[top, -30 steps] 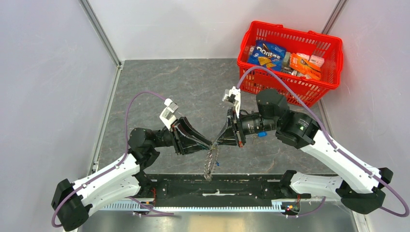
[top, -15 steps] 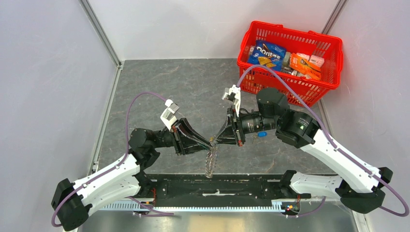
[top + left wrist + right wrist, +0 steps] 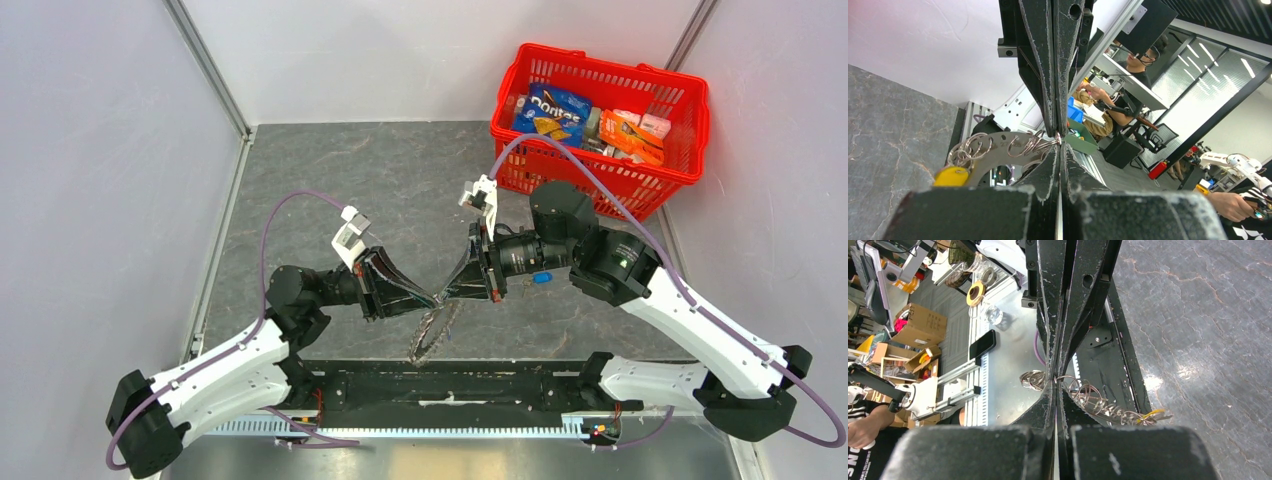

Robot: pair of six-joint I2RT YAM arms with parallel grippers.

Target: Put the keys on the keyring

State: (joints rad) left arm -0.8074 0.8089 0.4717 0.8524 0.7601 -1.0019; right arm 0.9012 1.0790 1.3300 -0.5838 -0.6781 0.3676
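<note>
The keyring [image 3: 428, 335] is a flat metal loop hung with several small wire rings and a yellow tag [image 3: 951, 176]. It hangs above the table's near edge. My left gripper [image 3: 436, 298] and my right gripper [image 3: 446, 293] meet tip to tip over it. Both are shut on one of its wire rings. The left wrist view shows the loop [image 3: 998, 150] left of my shut fingertips [image 3: 1058, 142]. The right wrist view shows the rings [image 3: 1085, 395] beside my shut fingertips [image 3: 1054, 381]. One blue-headed key [image 3: 541, 277] lies on the table under the right arm.
A red basket [image 3: 590, 175] full of snack packs stands at the back right, close behind the right arm. The black base rail [image 3: 440, 385] lies right under the hanging keyring. White walls close in the table on both sides.
The keyring has swung from hanging straight down to tilting out to the left, spread wider. Both grippers stay pinched together at almost the same spot.
</note>
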